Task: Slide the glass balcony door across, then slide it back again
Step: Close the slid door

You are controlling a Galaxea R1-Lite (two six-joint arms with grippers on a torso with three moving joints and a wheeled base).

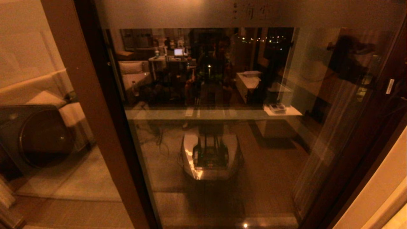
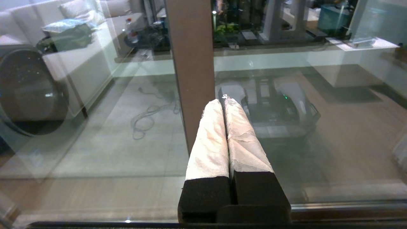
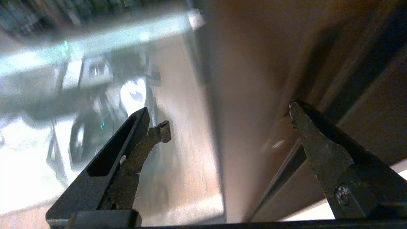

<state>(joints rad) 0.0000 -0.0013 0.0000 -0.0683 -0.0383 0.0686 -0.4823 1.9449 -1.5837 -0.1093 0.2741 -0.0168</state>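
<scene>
Brown-framed glass balcony door [image 1: 222, 143]

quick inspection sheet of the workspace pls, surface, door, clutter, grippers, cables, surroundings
surface: pale floor beyond the glass.
job's things: glass balcony door fills the head view; brown stile at its left, frosted band with small characters on top.
clutter: nothing seen on the robot's side.
grippers: left gripper shut, empty, white-wrapped fingers pointing at the stile. right gripper open, facing the door's brown frame at the right edge; contact unclear.
cables: loose cord on the floor past the glass.
surroundings: round-fronted washing machine at left; room and robot reflected in the glass.
</scene>
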